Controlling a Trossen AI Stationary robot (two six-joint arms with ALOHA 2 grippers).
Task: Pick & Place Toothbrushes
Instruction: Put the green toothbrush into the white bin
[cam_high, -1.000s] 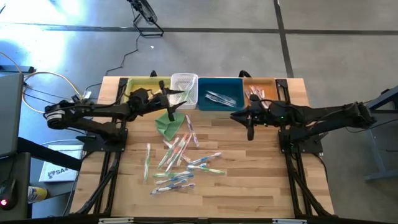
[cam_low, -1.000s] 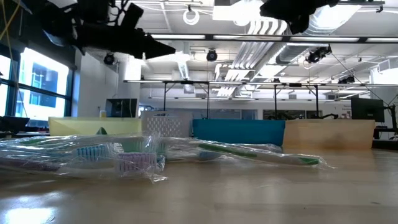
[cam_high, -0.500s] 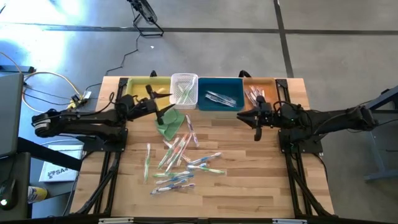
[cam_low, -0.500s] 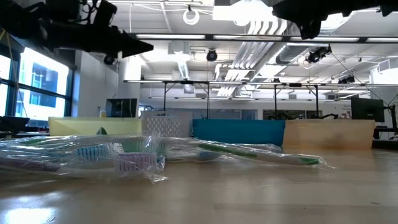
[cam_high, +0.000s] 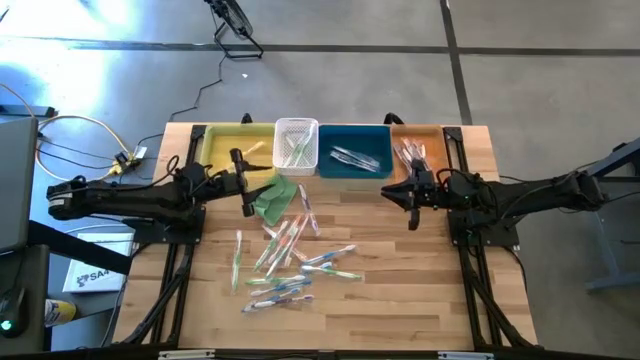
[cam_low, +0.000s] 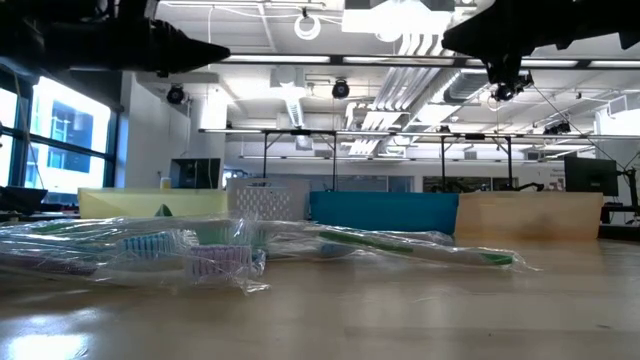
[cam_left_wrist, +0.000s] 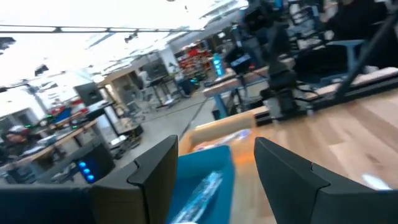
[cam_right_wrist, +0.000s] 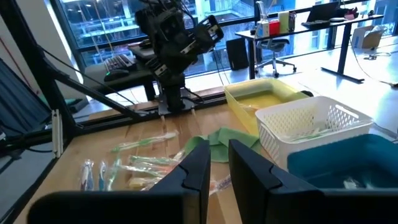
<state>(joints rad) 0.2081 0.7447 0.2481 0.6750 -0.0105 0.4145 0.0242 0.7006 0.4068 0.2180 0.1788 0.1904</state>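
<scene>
Several wrapped toothbrushes (cam_high: 290, 258) lie in a loose pile mid-table and fill the foreground of the low view (cam_low: 200, 255). A few more lie in the white basket (cam_high: 296, 145), the blue bin (cam_high: 352, 157) and the orange bin (cam_high: 412, 150). My left gripper (cam_high: 243, 190) (cam_left_wrist: 214, 146) hovers open and empty above the table, by the yellow bin's near edge and left of the folded green cloth (cam_high: 272, 200). My right gripper (cam_high: 410, 200) (cam_right_wrist: 219, 152) hovers in front of the orange bin, its fingers a narrow gap apart and empty.
The yellow bin (cam_high: 232, 150), white basket, blue bin and orange bin stand in a row along the far edge. The green cloth lies between the bins and the pile. Bare wood shows at the table's right (cam_high: 420, 280) and along its near edge.
My left gripper has drawn back from over the white basket toward the table's left and a little nearer, and now hangs by the yellow bin. My right gripper has shifted slightly toward the table's right. The toothbrush pile has not moved.
</scene>
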